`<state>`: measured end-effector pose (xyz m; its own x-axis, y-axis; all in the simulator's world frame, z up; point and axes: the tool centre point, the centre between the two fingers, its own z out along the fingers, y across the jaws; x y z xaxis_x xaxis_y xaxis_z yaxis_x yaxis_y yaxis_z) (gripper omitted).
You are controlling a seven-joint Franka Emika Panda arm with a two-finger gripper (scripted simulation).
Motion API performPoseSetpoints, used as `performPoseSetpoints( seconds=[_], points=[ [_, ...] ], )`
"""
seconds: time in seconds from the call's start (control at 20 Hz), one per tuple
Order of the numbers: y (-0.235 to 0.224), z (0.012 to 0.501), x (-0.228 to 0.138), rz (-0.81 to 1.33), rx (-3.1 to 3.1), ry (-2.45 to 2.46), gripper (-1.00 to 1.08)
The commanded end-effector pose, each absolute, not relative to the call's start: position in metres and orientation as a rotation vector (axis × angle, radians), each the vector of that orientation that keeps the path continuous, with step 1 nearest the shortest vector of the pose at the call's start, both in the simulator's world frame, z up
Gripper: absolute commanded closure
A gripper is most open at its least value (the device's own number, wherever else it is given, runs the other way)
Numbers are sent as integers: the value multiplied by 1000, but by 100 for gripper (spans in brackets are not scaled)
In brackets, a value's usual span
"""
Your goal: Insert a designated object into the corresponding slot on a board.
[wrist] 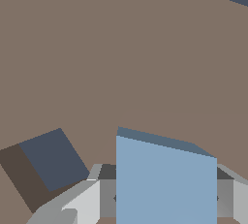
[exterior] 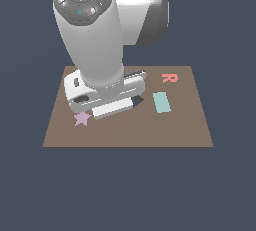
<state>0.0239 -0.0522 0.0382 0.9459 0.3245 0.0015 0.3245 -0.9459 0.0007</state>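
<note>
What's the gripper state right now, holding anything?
Gripper: closed on the blue block, fingers flanking it, above the board beside the dark slot.

The white arm (exterior: 95, 40) stands low over the brown board (exterior: 185, 130), hiding its nine o'clock half. A pink star (exterior: 82, 119) peeks out at seven o'clock, a pale teal rectangle (exterior: 161, 102) lies toward three, and a pink letter R (exterior: 169, 78) sits near one o'clock.
</note>
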Motion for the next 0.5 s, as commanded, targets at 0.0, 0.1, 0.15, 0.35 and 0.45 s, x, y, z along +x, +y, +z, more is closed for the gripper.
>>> performPoseSetpoints(
  seconds=[0.0,0.1,0.15,0.35,0.45],
  points=[
    [-37,39,23,3,3062,700,108],
    [-27,39,21,3,3031,824,108],
    [-22,39,19,3,3014,882,108],
    [-6,40,13,2,2950,1078,108],
    [0,40,10,2,2920,1157,108]
  ],
)
